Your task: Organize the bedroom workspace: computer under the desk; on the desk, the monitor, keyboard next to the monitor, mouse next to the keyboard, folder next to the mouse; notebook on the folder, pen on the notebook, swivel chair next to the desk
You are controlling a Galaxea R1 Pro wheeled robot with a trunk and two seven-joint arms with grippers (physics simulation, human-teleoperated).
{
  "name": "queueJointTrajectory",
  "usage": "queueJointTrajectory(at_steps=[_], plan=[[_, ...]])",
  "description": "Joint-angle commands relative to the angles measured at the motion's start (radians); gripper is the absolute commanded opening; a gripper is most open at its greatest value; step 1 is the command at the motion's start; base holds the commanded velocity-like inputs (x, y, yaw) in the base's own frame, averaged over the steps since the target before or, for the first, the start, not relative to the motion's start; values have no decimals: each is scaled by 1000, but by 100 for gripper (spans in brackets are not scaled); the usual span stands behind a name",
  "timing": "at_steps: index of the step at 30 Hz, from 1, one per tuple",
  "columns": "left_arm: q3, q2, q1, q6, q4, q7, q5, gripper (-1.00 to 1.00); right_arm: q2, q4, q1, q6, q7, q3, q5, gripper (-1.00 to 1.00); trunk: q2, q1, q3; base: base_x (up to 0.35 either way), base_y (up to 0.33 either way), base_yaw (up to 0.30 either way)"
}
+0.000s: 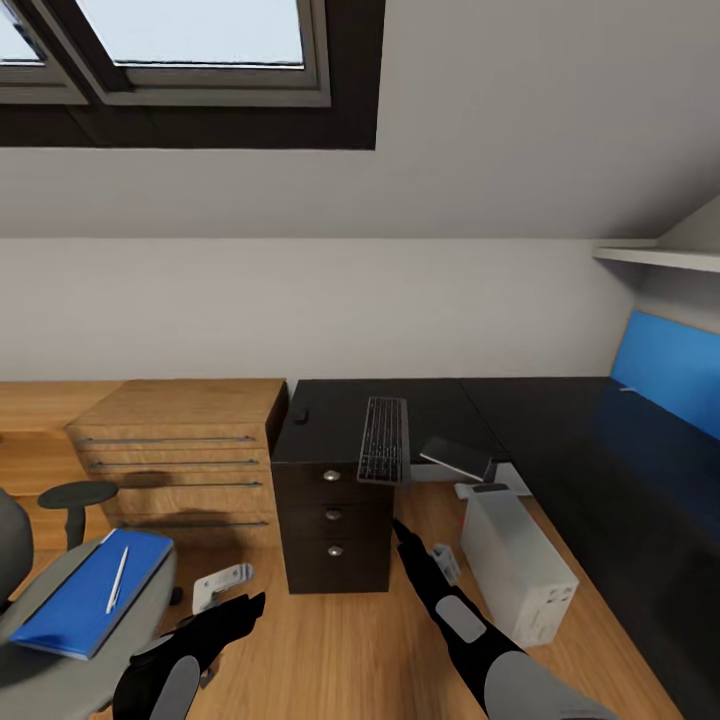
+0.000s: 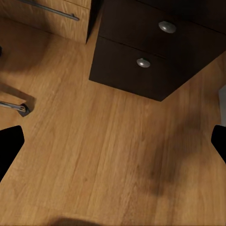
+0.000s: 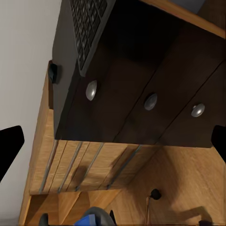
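Note:
The keyboard (image 1: 385, 438) (image 3: 89, 23) lies on the black desk (image 1: 560, 430), its near end over the drawer unit (image 1: 335, 520) (image 2: 146, 56). The mouse (image 1: 300, 414) (image 3: 52, 71) sits at the desk's left corner. A grey notebook (image 1: 455, 457) rests at the desk's edge. The computer (image 1: 515, 565) stands on the floor beside the desk. The blue folder (image 1: 85, 595) with the pen (image 1: 117, 580) on it lies on the swivel chair (image 1: 110, 665). My left gripper (image 1: 235, 610) (image 2: 113, 146) and right gripper (image 1: 405, 530) (image 3: 113, 143) hang open and empty over the floor. The monitor is out of view.
A light-wood chest of drawers (image 1: 180, 450) (image 3: 80, 165) stands against the left side of the drawer unit. A chrome chair leg (image 1: 222, 585) (image 2: 14, 107) reaches toward my left gripper. A blue wall panel (image 1: 670, 370) backs the desk's right wing.

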Motion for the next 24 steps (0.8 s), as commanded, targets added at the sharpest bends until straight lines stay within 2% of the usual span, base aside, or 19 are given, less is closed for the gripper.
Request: queueJointTrajectory(at_steps=[1, 3, 5, 9, 11, 14, 17, 24], plan=[[-1, 0, -1, 2, -1, 10, 11, 100, 1, 3, -1, 4, 6, -6, -7, 100, -8, 4, -4, 0, 0, 0], [-1, -2, -1, 2, -1, 10, 11, 100, 1, 5, -1, 45, 14, -7, -52, 100, -22, 12, -11, 0, 0, 0], [-1, -3, -1, 2, 0, 10, 11, 100, 1, 6, -1, 62, 26, -7, -70, 100, -36, 19, -17, 0, 0, 0], [-1, -4, -1, 3, -1, 10, 10, 100, 1, 8, 0, 111, 123, -9, -100, 100, -64, 35, -29, 0, 0, 0], [-1, -4, -1, 3, -1, 10, 10, 100, 1, 8, 0, 127, 150, -10, -105, 100, -78, 42, -36, 0, 0, 0], [-2, -5, -1, 3, -1, 10, 11, 100, 1, 8, 0, 171, 208, -12, -141, 100, -99, 54, -45, 0, 0, 0], [-3, -6, -1, 3, 0, 10, 12, 100, 1, 8, 0, 181, 221, -12, -156, 100, -120, 65, -54, 0, 0, 0], [-4, -6, -1, 3, 4, 10, 12, 100, 1, 5, 1, 179, 226, -8, -158, 100, -169, 92, -76, 0, 0, 0]])
